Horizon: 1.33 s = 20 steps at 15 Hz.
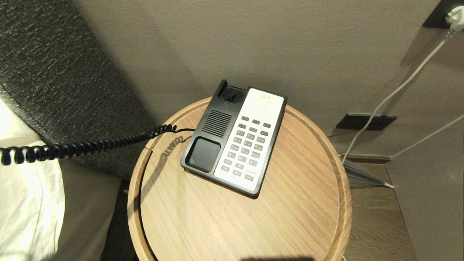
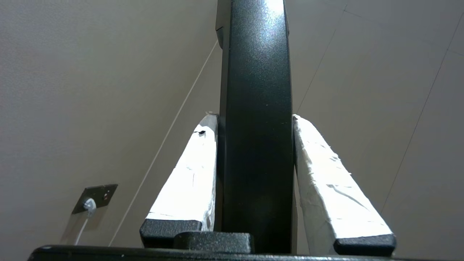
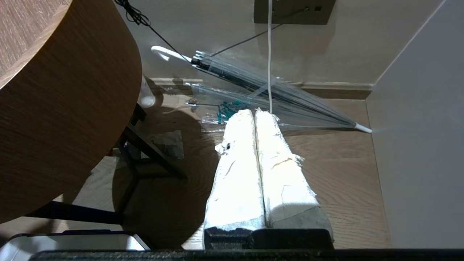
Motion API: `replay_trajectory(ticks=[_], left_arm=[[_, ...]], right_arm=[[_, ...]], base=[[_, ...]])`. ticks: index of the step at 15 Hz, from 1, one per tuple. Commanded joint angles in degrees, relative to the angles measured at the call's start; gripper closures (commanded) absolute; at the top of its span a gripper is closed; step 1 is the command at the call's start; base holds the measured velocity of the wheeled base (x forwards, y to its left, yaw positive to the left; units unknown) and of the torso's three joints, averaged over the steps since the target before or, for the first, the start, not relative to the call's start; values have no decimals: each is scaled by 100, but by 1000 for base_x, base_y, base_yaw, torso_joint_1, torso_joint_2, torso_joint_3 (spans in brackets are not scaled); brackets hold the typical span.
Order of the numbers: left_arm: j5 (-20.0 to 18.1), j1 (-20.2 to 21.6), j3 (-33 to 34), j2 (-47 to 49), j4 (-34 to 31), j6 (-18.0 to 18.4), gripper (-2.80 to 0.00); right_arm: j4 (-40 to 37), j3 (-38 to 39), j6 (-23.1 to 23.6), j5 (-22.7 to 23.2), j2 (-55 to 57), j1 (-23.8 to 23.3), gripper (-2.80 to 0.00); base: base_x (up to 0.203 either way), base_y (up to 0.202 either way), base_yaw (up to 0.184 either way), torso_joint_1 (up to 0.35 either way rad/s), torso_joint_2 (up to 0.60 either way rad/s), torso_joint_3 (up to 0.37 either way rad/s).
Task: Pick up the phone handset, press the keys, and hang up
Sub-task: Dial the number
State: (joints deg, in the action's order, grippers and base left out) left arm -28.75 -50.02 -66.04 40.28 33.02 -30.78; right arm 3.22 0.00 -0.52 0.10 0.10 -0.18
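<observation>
Gripping the phone handset, a long glossy black plastic receiver, the left gripper has its two white-wrapped fingers pressed flat against opposite sides of the bar, partway closed and stopped by its width. In the left wrist view the handset runs straight up between the fingers toward a beige wall, where a dark socket plate carries a white plug and cable. Neither the gripper nor the handset appears in the head view; only the black coiled cord shows there, stretched from the phone's left side out past the table edge and off the left border, above a white pillow and a dark woven headboard.

On the round light-wood side table sits the flat black phone base, its cradle empty, with a speaker grille and a recessed pad. Beside these, on the cream-white faceplate, the keys lie in rows of small grey rectangles, uncovered and untouched.

The right gripper hangs low beside the table with its white-wrapped fingers pressed together, holding nothing. Beyond its tips, a folded clear plastic umbrella with a white hook handle lies on the wooden floor against the wall, and a white cable drops from a wall plate.
</observation>
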Motion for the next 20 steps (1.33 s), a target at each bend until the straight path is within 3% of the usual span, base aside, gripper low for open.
replay_trajectory(ticks=[1,20], left_arm=[[-17,1,-32,86,20,-16,0],[16,7,-45,236,-37,-26,0]], right_arm=[[3,123,-1,7,8,1,0],[3,123,-1,-1,8,9,0]], base=[[0,0,0,0,0,0],[0,0,0,0,0,0]])
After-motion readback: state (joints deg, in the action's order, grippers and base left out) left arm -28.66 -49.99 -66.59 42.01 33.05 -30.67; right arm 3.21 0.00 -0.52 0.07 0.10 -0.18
